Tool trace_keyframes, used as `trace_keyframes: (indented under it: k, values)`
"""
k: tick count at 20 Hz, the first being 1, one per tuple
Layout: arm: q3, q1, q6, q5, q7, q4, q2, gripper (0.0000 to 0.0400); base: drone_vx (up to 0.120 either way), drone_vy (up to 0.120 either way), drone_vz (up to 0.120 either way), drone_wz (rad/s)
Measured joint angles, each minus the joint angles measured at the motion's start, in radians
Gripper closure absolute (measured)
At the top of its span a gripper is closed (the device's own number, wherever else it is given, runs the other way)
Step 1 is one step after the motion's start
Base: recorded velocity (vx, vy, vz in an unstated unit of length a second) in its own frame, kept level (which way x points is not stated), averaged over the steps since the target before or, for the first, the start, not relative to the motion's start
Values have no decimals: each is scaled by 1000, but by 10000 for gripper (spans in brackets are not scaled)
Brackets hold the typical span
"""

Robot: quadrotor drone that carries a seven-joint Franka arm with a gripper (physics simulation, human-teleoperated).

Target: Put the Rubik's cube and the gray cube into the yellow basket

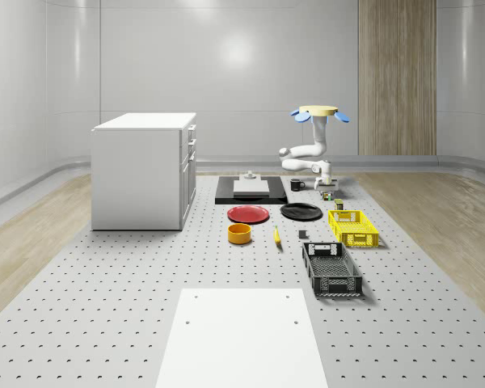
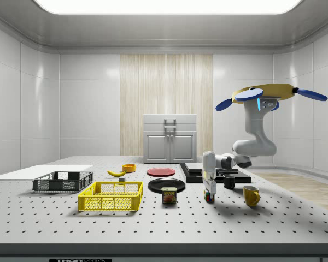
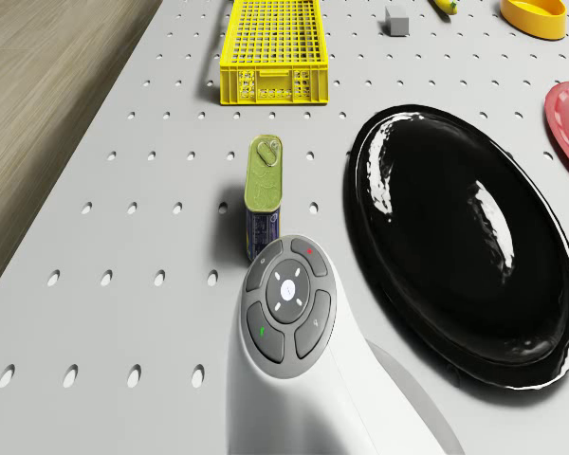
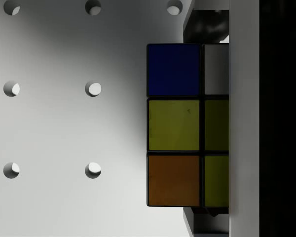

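1. The relation that matters: the Rubik's cube (image 4: pixel 187 123) sits directly under the tool (image 2: pixel 209 188), at 6 o'clock of it in the side view, with no sideways offset to correct. The arm points the tool straight down at the worktop (image 2: pixel 153 229).

2. Tool state: in the wrist view the two fingers (image 4: pixel 207 24) lie flush against opposite faces of the cube, one at its 12 o'clock and one at its 6 o'clock. I judge the tool clamped on the cube. Whether the cube has left the worktop, I cannot tell.

3. The drone (image 2: pixel 268 94) hovers above the far end of the worktop, up at about 2 o'clock of the tool in the side view. The arm bends down from it to the cube.

4. Where the cube must go: the yellow basket (image 1: pixel 354 227) lies at roughly 5 o'clock of the cube in the whole-scene view and at 9 o'clock of it in the side view. It is well apart from the cube and its long axis runs away from it.

5. Between the two stands a tin can (image 3: pixel 264 204), just beside the black plate (image 3: pixel 455 237). The carry will likely need height to pass over it.

6. The gray cube (image 3: pixel 396 21) rests on the worktop near the basket's far end, at about 3 o'clock of it in the drone view. It is not yet in the basket, so that step is still to do.
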Motion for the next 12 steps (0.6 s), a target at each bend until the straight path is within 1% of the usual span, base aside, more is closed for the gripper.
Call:
trace_keyframes:
  k: [4,7,12]
  values:
    - [-8,-3,11,-6,1,4,-7,0,0,0,0,0]
    - [-13,-6,18,-9,2,6,-12,40,0,0,0,0]
    - [-15,-9,26,-9,4,9,-19,65,0,0,0,0]
